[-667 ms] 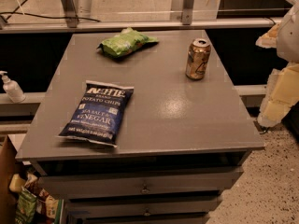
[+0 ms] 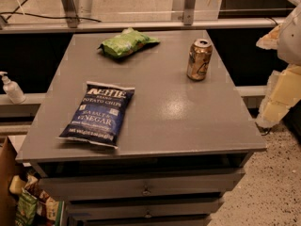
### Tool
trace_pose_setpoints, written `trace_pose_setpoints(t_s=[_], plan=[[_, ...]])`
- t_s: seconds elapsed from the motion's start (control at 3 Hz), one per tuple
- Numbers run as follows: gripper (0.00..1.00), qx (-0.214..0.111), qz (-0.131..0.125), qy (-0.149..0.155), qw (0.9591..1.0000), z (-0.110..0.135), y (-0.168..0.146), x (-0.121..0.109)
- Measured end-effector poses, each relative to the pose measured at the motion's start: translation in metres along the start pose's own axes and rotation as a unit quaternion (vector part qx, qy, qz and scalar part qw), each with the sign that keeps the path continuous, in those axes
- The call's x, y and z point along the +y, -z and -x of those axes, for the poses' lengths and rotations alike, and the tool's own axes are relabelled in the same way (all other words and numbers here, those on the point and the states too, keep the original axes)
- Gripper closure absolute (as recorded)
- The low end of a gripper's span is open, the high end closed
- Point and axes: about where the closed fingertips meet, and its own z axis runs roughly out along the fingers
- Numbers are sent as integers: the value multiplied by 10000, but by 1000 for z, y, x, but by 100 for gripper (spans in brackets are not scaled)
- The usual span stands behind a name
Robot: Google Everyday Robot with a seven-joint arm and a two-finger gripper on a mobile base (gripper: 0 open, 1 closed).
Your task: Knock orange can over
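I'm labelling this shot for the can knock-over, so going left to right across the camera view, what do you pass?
pump bottle beside the table → blue chip bag → green snack bag → orange can, upright → gripper, beyond the table's right edge

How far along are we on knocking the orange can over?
Nothing is done yet: the orange can stands upright near the back right corner of the table. In hand: the gripper hangs beyond the right edge, apart from the can. Left: reach in and tip it over.
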Motion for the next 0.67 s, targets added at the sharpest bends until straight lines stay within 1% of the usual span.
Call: trace_pose_setpoints(t_s=[0.33,0.67], plan=[[0,-422,23,-218,9989,2,-30,-11],[0,-928,-121,-503,9943,6,-60,-40]])
